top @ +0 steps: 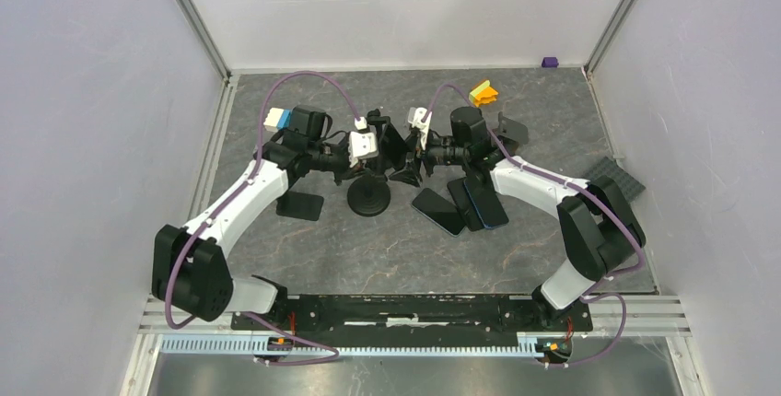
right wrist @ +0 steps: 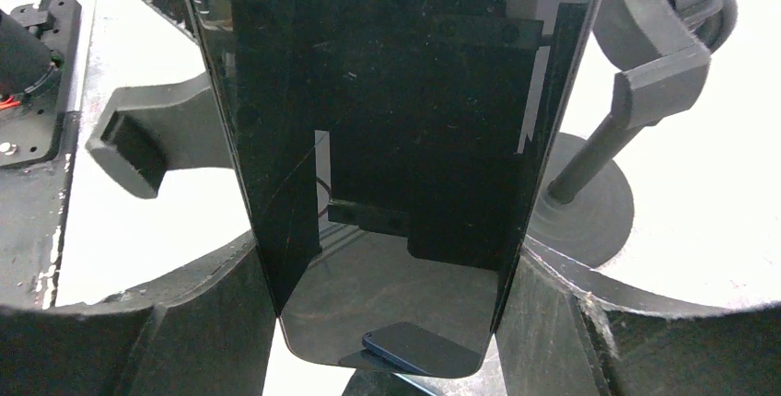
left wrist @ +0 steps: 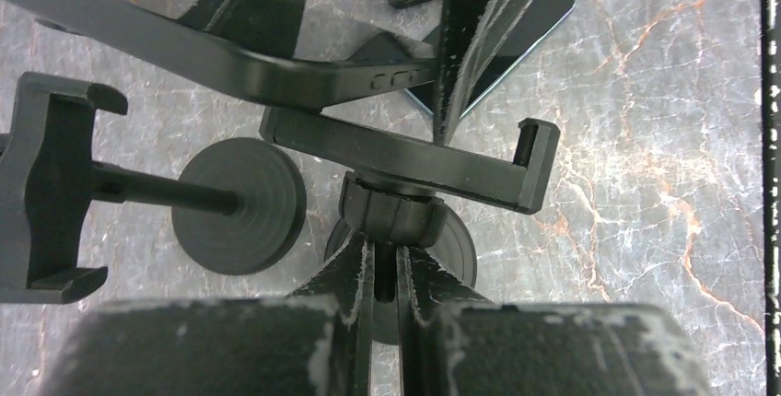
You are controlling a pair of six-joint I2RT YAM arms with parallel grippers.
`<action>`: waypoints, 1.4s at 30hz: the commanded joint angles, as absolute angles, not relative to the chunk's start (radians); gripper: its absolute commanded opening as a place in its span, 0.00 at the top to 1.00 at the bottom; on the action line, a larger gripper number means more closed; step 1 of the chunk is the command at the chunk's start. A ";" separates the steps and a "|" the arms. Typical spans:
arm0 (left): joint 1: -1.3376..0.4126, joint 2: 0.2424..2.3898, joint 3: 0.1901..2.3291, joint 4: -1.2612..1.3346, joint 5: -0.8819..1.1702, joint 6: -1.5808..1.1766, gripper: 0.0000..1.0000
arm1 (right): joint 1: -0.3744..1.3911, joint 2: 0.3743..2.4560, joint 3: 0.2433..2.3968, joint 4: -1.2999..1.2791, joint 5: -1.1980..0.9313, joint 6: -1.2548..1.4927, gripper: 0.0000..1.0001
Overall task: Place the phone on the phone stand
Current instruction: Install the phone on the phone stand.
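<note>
My right gripper (right wrist: 387,327) is shut on a black phone (right wrist: 387,175), gripping its two long edges and holding it upright. In the left wrist view the phone (left wrist: 230,60) hangs tilted just above the black phone stand's cradle (left wrist: 414,161). I cannot tell if they touch. My left gripper (left wrist: 387,272) is shut on that stand's neck below the cradle. The cradle's arms show behind the phone (right wrist: 138,143). In the top view both grippers meet at mid-table, left (top: 371,155) and right (top: 416,143).
A second black stand (left wrist: 239,203) is close by the held one; its round base also shows beside the phone (right wrist: 589,203). Three more phones (top: 437,210) (top: 481,201) lie right of the stands. A flat black item (top: 301,204) lies left. A grey plate (top: 619,178) is far right.
</note>
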State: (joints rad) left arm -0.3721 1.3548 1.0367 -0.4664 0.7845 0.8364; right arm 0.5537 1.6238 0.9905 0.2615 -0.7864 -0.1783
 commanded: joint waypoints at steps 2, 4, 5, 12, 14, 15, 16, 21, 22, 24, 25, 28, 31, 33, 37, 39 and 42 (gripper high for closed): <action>-0.373 1.388 1.039 -0.432 0.913 0.791 0.98 | 0.572 1.590 0.965 0.373 -0.744 -0.194 0.99; -0.374 1.401 1.044 -0.412 0.920 0.742 0.98 | 0.585 1.579 0.945 0.386 -0.731 -0.202 1.00; -0.374 1.408 1.047 -0.410 0.927 0.734 0.98 | 0.591 1.572 0.934 0.397 -0.718 -0.206 0.99; -0.374 1.423 1.006 -0.315 0.960 0.633 0.98 | 0.618 1.549 0.865 0.488 -0.690 -0.185 0.99; -0.374 1.424 0.989 -0.297 0.959 0.625 0.98 | 0.623 1.550 0.858 0.512 -0.699 -0.172 0.99; -0.374 1.425 0.980 -0.288 0.960 0.618 0.98 | 0.627 1.550 0.858 0.523 -0.702 -0.164 1.00; -0.373 1.428 0.974 -0.283 0.964 0.616 0.98 | 0.630 1.552 0.858 0.534 -0.706 -0.156 0.99; -0.374 1.438 0.946 -0.263 0.979 0.601 0.98 | 0.639 1.576 0.862 0.600 -0.767 -0.091 0.99; -0.374 1.439 0.941 -0.259 0.979 0.600 0.98 | 0.642 1.580 0.862 0.606 -0.774 -0.085 0.99; -0.374 1.443 0.934 -0.252 0.980 0.593 0.98 | 0.648 1.585 0.862 0.610 -0.787 -0.086 0.99; -0.373 1.444 0.933 -0.248 0.980 0.585 0.98 | 0.652 1.586 0.862 0.611 -0.793 -0.087 0.99; -0.373 1.446 0.919 -0.192 0.969 0.512 0.98 | 0.666 1.594 0.860 0.615 -0.821 -0.089 0.99; -0.376 1.440 0.896 -0.112 0.932 0.412 0.98 | 0.679 1.603 0.865 0.610 -0.841 -0.095 0.99; -0.378 1.434 0.879 -0.065 0.896 0.359 0.98 | 0.690 1.611 0.868 0.604 -0.854 -0.097 0.99; -0.393 1.411 0.832 0.056 0.814 0.269 0.98 | 0.707 1.622 0.870 0.601 -0.880 -0.097 0.99; -0.404 1.404 0.820 0.078 0.791 0.255 0.98 | 0.715 1.622 0.871 0.591 -0.891 -0.107 0.99; -0.423 1.404 0.819 0.080 0.748 0.258 0.98 | 0.729 1.622 0.881 0.547 -0.906 -0.141 0.99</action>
State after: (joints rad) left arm -0.3614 1.3701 0.8433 0.0189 0.8875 0.3775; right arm 0.6209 1.6077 0.8532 0.5529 -0.7376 -0.1028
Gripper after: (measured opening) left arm 0.093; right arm 0.771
